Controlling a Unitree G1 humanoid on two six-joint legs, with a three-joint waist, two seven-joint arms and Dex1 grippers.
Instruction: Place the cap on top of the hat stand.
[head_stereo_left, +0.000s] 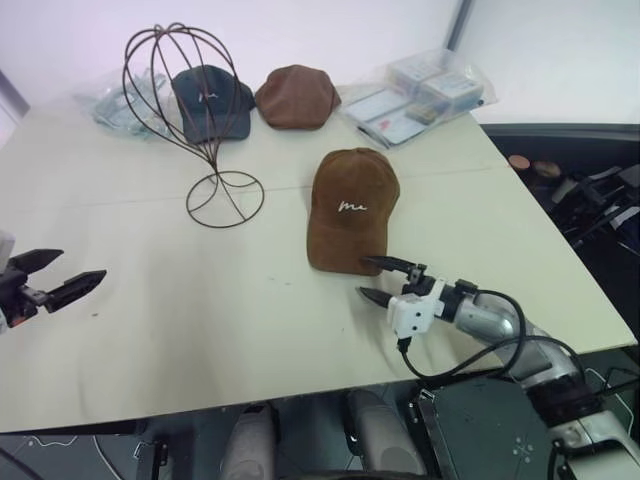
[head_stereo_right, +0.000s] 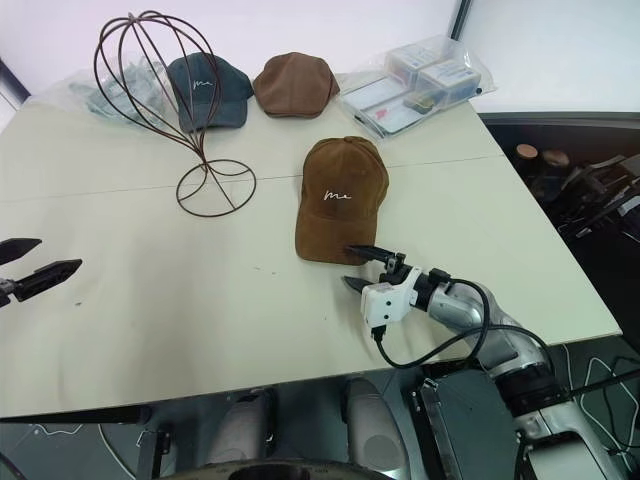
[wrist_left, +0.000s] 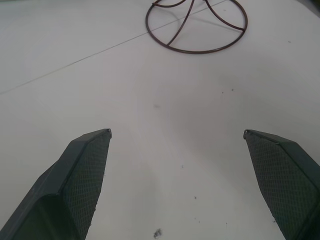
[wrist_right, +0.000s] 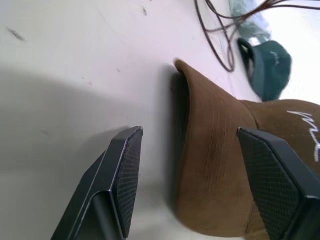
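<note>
Pale worktop (head_stereo_left: 150, 330) spans the frame; upper left, the hat stand (head_stereo_left: 190, 110) stands bare. Centre, the cap (head_stereo_left: 350, 205), brown suede with white script, lies ungrasped: lifting and placing remain. Right end effector (head_stereo_left: 380, 280) is partly open at its brim; left end effector (head_stereo_left: 60, 275) wide, empty.

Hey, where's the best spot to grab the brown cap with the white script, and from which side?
Probably the brim of the cap, approached from the table's near edge. The brim points at the right gripper, which is open, with one finger over it and one beside it. It is thin and stiff enough to pinch.
</note>
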